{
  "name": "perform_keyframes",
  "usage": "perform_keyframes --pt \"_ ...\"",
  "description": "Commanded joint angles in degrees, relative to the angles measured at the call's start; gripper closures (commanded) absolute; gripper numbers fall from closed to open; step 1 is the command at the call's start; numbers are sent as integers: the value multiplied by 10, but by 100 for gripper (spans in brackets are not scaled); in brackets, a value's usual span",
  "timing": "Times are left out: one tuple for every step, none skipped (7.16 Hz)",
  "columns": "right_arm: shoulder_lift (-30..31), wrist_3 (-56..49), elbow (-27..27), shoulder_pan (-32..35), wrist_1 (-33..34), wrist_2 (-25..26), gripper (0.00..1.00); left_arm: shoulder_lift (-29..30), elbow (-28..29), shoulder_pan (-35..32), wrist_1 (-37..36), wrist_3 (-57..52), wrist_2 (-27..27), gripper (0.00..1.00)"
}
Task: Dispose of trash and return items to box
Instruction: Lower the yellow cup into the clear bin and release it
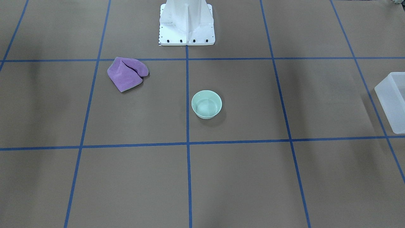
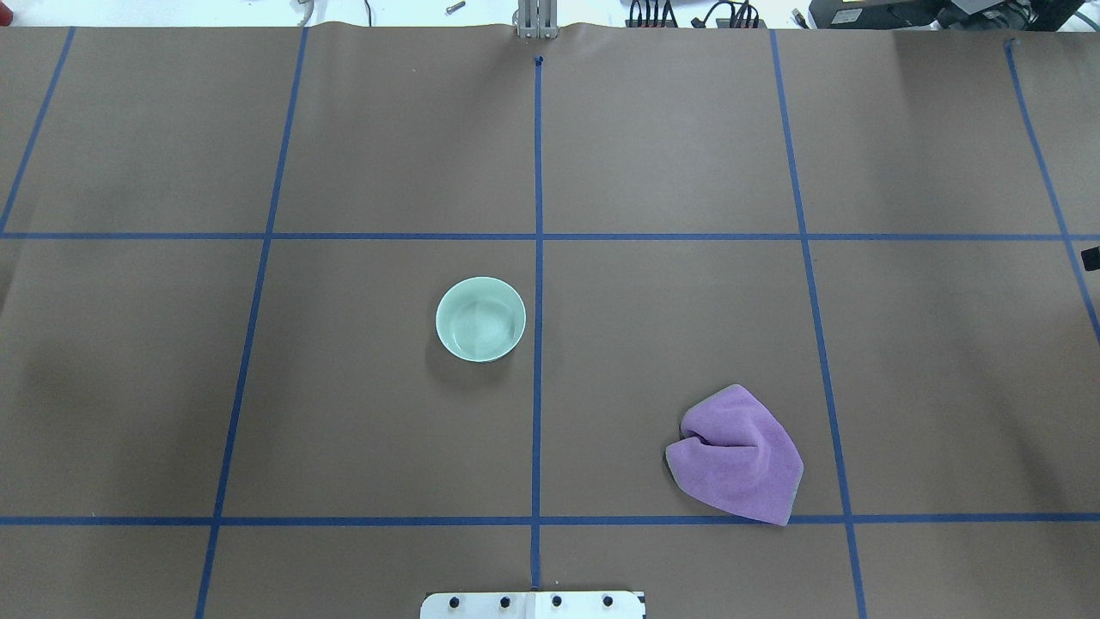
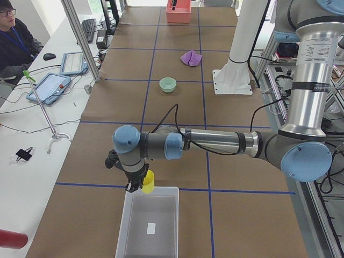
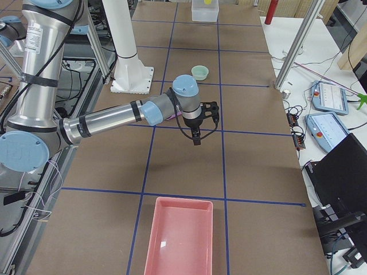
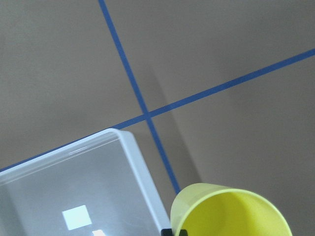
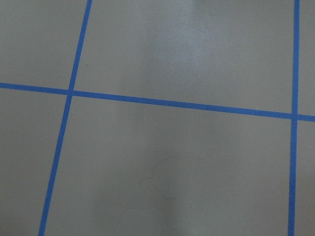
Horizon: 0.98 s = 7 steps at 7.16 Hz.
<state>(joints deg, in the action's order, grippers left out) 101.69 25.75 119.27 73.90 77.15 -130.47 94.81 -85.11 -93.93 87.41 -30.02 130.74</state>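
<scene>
Left gripper (image 3: 137, 184) clamped on cup (image 3: 148, 181) by its rim, at box (image 3: 161, 212) edge, not yet inside. Cup light, thin, likely flexes; rim pinch suffices. Right gripper (image 4: 196, 139), far from box, state indeterminate.

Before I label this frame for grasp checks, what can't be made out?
Left gripper: side view only, grip on yellow cup unclear.
Right gripper: small in exterior right; open or shut unclear.
Box: cut off by exterior left's bottom edge.
</scene>
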Motion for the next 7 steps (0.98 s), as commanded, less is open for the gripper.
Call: perform_keyframes --pt "-1 0 0 -7 -1 9 0 3 106 -13 100 -28 1 100" --pt "-1 0 0 -7 -1 11 0 3 148 -13 155 -20 16 100" --pt "-1 0 0 -7 -1 11 0 -12 182 -13 212 2 34 100" --pt "-1 0 0 -7 -2 11 0 -25 202 -12 286 68 50 100" --pt "-1 0 0 -9 -2 12 0 -29 217 -8 331 107 51 100" --pt "-1 0 0 -9 -2 12 0 -29 225 -7 336 108 51 100" --pt "-1 0 0 -9 -2 12 0 -29 229 -6 336 108 57 100"
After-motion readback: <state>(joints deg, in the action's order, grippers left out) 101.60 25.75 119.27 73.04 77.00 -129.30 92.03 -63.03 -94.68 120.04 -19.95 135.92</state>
